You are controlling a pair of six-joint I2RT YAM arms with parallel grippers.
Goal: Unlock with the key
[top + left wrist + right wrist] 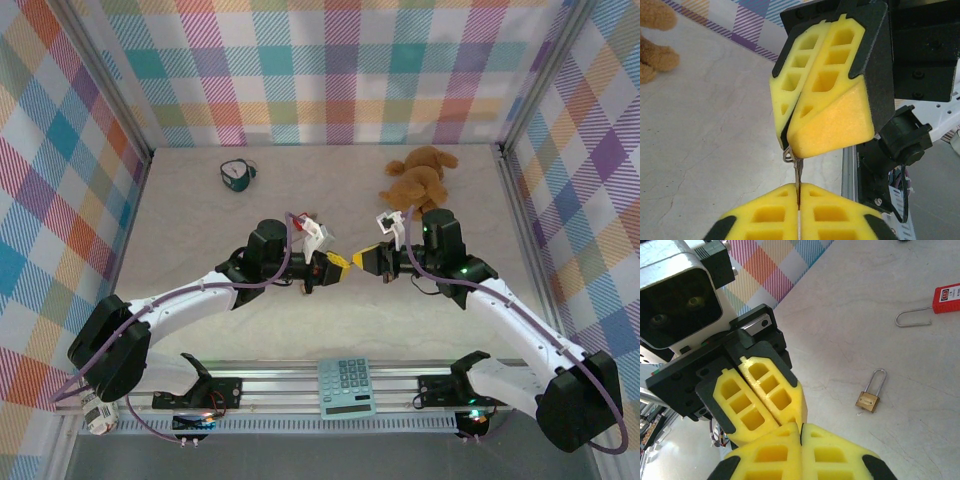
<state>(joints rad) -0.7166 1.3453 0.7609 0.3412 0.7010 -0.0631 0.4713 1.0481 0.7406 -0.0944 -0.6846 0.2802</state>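
Tabletop [300, 330]: pale and stone-veined, it is running from the metal rail [270, 385] at the near edge to the back wall.
Calculator [347, 386]: one, lying on that rail between the two arm bases.
Left gripper [798, 195]: one of two, hovering over mid-table tip to tip with the other. Its yellow fingers are pressing together on the key's blade, with only a hairline slit showing.
Key [798, 175]: one, hanging in the air between the grippers and clear of the table. Its blade is sitting in the left fingers and its ringed head at the right ones.
Right gripper [801, 430]: its fingers are pressing tight together, pinching the key's head end.
Step in hand: this is looking like a handover of the key.
Doing it well: the right fingers should be clamping the head squarely before the left ones let go. The left should then be backing straight off along the blade, so the key is not twisting and the blade is ending up bare for a keyhole.
Brass padlock [867, 401]: one, lying flat on the table beneath the left gripper, its shackle seeming closed.
Red padlock [946, 299]: one, lying farther off, well apart from the brass one. Whether its long shackle is latched is unclear.
Teddy bear [420, 175]: one, slumping at the far right.
Teal-and-black object [237, 175]: one, at the far left, too small to name.
Plaid walls [330, 70]: enclosing three sides.
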